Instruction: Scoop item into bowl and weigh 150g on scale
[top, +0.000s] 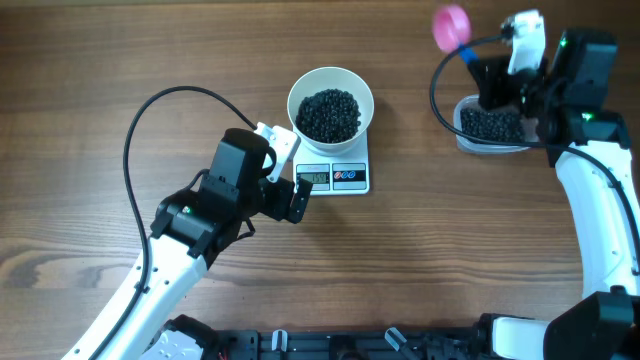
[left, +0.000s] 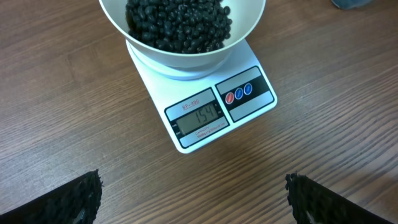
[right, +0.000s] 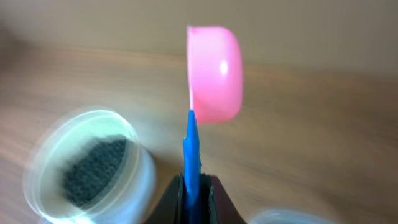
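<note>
The white bowl holds a heap of black beans and stands on the white scale. In the left wrist view the bowl covers the back of the scale, whose display reads 154. My left gripper hangs open just in front of the scale, with nothing between its fingers. At the far right my right gripper is shut on the blue handle of a pink scoop, raised above the table and turned on its side.
A clear plastic tub with more black beans sits under the right gripper. The right wrist view is blurred and shows the bowl at lower left. Black cables loop over the table by both arms.
</note>
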